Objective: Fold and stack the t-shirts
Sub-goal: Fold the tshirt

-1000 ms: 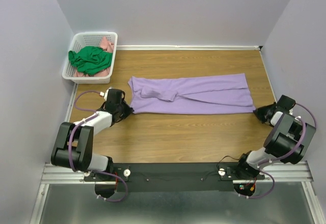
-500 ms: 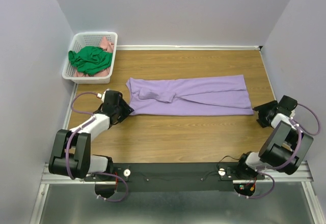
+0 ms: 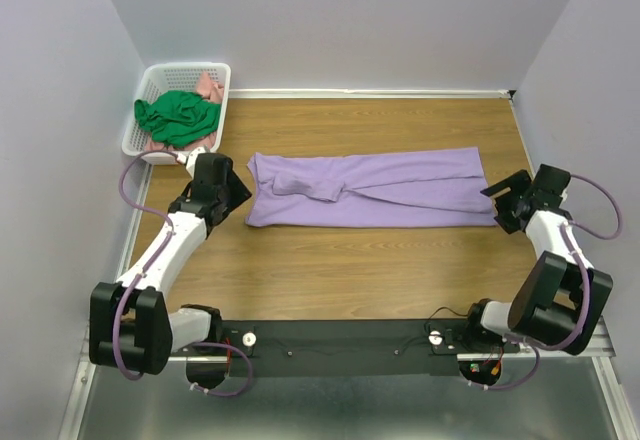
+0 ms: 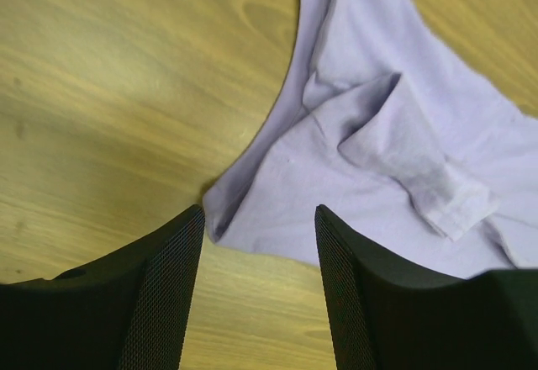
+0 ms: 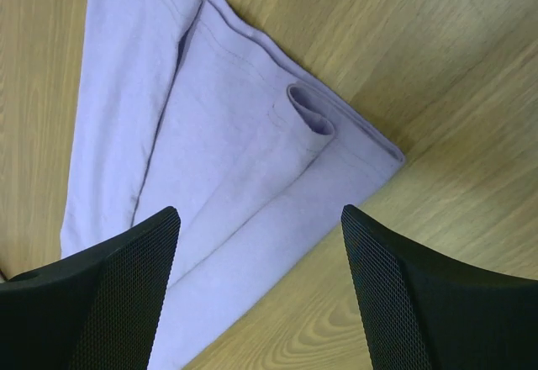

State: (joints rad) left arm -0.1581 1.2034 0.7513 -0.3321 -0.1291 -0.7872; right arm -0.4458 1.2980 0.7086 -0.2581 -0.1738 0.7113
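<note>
Partly hidden from above: in the top view both sets of fingers show only partly beside their wrist housings.
Cut off: each wrist view catches just one end of the lavender t-shirt (image 3: 370,188), and the finger roots run out of the lower edge.
Fingertips: none touches cloth or wood.
Covered layers: the lavender t-shirt is folded over itself, so its lower layers do not show.
Basket (image 3: 226,100): white lattice, at 10 o'clock off the table (image 3: 350,270) corner, against the left wall.
Basket contents: a crumpled green t-shirt (image 3: 178,117) lies on top. A salmon-pink t-shirt (image 3: 208,87) is mostly buried and peeks out at the heap's 1 o'clock and 7 o'clock edges.
Lavender t-shirt: lies flat mid-table as a long band running from 9 o'clock to 3 o'clock. A sleeve is folded on top near the 9 o'clock end, its cuff plain in the left wrist view.
Rolled edge: a small loop of cloth stands up near the corner in the right wrist view.
Left fingers (image 4: 164,294): moderately apart and gripping nothing. The shirt's 8 o'clock corner shows in the gap between them.
Right fingers (image 5: 126,294): spread wide and empty, by the band's 3 o'clock end.
</note>
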